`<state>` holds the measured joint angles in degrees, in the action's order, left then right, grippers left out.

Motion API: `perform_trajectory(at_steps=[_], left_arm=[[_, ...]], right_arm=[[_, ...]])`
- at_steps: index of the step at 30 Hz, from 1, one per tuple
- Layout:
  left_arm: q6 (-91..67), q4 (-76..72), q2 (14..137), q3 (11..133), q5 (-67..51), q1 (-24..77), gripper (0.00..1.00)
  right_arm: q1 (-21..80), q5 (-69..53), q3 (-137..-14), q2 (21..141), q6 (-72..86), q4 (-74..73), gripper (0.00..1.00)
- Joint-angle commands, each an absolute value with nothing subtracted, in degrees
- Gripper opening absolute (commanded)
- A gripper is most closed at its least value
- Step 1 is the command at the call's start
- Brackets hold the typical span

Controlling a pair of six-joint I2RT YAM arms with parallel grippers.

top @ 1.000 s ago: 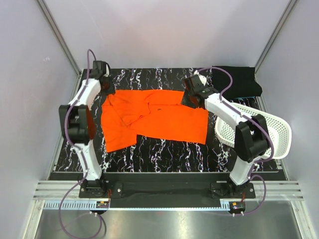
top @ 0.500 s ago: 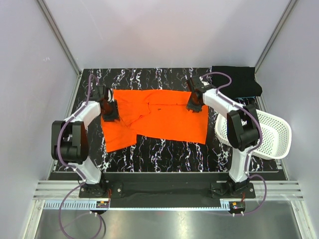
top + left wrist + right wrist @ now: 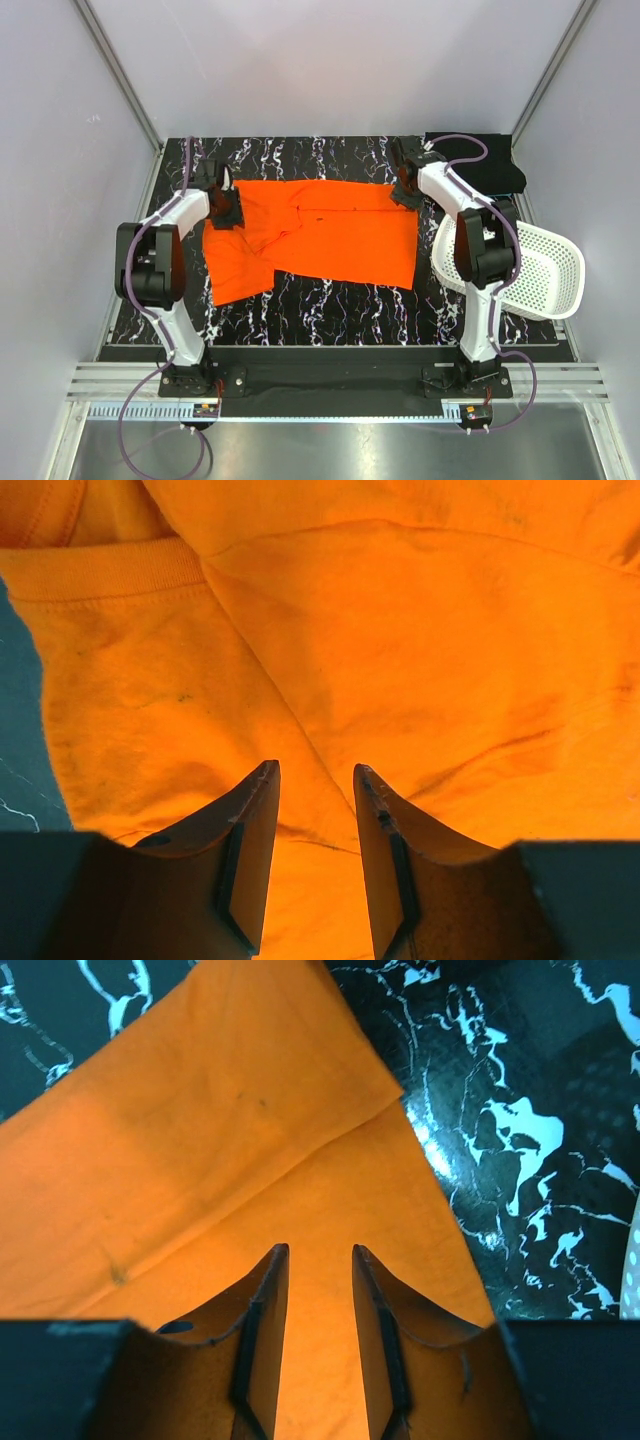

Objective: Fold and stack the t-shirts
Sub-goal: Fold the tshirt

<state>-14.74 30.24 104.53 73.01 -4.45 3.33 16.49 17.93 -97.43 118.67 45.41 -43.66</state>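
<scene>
Pale grey walls close in a black tabletop veined with white marbling. From above, the bright orange short-sleeved fabric t-shirt lies spread across the middle of that tabletop, its left part rumpled and folded over itself, its right part flat. A folded black fabric t-shirt sits in the far right corner, apart from the orange one. A white perforated plastic basket rests at the right edge, tilted, near the orange shirt's right hem. My left gripper is down at the shirt's far left corner, and my right gripper is at its far right corner.

Through my left wrist camera, orange cloth fills nearly everything. A ribbed collar band crosses the upper left, and a strip of dark tabletop shows at the left edge. My two dark fingers stand apart with a narrow gap. I see cloth through that gap, and nothing clamped in it.

Through my right wrist camera, a folded corner of the orange shirt points up and right, one layer lying over another, with marbled tabletop beyond it and a sliver of the basket at the right edge. My fingers here are likewise spread a little over the cloth, the gap between them showing plain orange fabric and no pinched fold.
</scene>
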Motion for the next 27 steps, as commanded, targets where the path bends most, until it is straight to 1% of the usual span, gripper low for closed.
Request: perform_trajectory(at_steps=[1,6,7,10,13,14,16,21,27], left_arm=[[-14.7,26.4,104.9,73.7,-1.4,3.6,0.40],[-14.9,25.2,108.8,76.0,-0.2,3.5,0.37],[-14.9,25.2,109.2,77.2,1.4,3.3,0.35],[-15.4,25.2,110.6,79.2,2.5,2.6,0.34],[-15.1,25.2,111.4,81.2,2.8,1.9,0.34],[-15.0,25.2,111.9,81.7,2.9,1.8,0.37],[-14.8,25.3,112.5,83.3,3.1,1.4,0.38],[-14.4,25.2,114.3,85.6,2.7,0.6,0.38],[-13.5,25.2,117.4,88.3,1.8,0.1,0.38]], right_arm=[[15.6,21.9,-100.9,120.8,46.8,-46.0,0.38],[14.8,21.9,-104.0,123.3,44.7,-46.0,0.36],[14.6,21.9,-104.1,123.8,44.9,-46.0,0.36],[14.1,22.0,-104.2,123.9,46.7,-46.5,0.36],[13.4,22.5,-104.2,123.3,50.4,-47.2,0.37],[13.3,23.4,-104.2,123.2,51.9,-47.4,0.38],[13.1,24.0,-104.9,123.5,53.3,-48.0,0.38],[12.8,24.7,-107.8,126.1,55.5,-51.0,0.38],[11.9,25.3,-108.2,127.4,57.1,-51.2,0.38]])
